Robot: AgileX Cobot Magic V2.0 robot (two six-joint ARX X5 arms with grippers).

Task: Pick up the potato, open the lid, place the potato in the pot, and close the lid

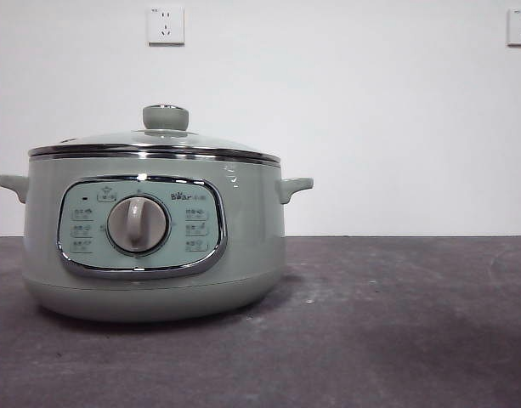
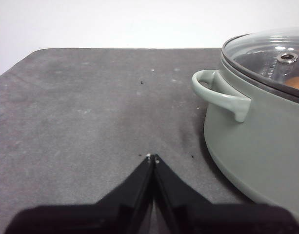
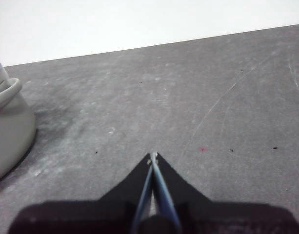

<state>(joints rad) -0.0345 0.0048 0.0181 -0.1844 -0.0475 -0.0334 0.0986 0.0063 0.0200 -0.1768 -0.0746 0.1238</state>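
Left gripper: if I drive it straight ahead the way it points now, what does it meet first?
Probably nothing but bare table. The left gripper, jaws shut, points across open surface toward the far edge; the pot and its handle sit off to one side of that line, though depth is hard to judge.

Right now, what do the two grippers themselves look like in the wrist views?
The left gripper has two matte black jaws tapering to a point, with small pale tips. The right gripper is the same black wedge shape, with a bluish-grey strip along the seam between its jaws. No cables or markings show.
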